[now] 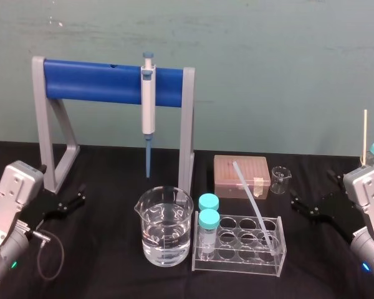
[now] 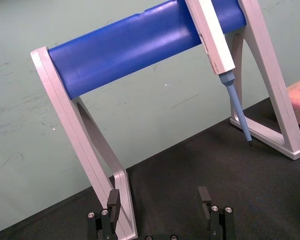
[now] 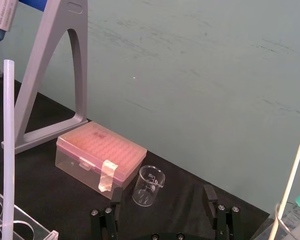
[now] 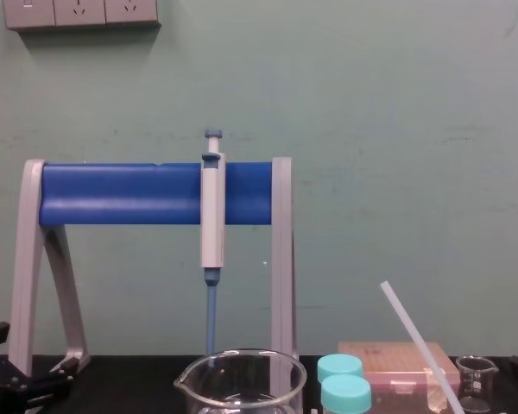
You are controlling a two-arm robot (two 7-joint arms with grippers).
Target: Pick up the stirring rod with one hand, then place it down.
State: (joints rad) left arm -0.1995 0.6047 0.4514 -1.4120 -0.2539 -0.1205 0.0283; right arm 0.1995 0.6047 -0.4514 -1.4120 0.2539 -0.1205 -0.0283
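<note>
The stirring rod [image 1: 250, 196] is a thin white translucent stick. It leans in the clear tube rack [image 1: 240, 252], its lower end in a right-hand hole and its top tilted toward the pink box. It also crosses the chest view [image 4: 414, 335] and stands close by in the right wrist view [image 3: 8, 150]. My right gripper [image 1: 303, 206] hovers low over the table to the right of the rack, open and empty, its fingers [image 3: 208, 194] apart. At the far left my left gripper [image 1: 73, 200] is open too, beside the stand's leg [image 2: 102, 170].
A grey stand with a blue bar [image 1: 112, 81] holds a blue-tipped pipette [image 1: 148, 112]. A large beaker of water [image 1: 164, 233] stands left of the rack, which holds two teal-capped tubes [image 1: 207, 224]. Behind are a pink box [image 1: 240, 175] and a small beaker [image 1: 279, 179]. A pale stick [image 1: 364, 134] rises at the far right.
</note>
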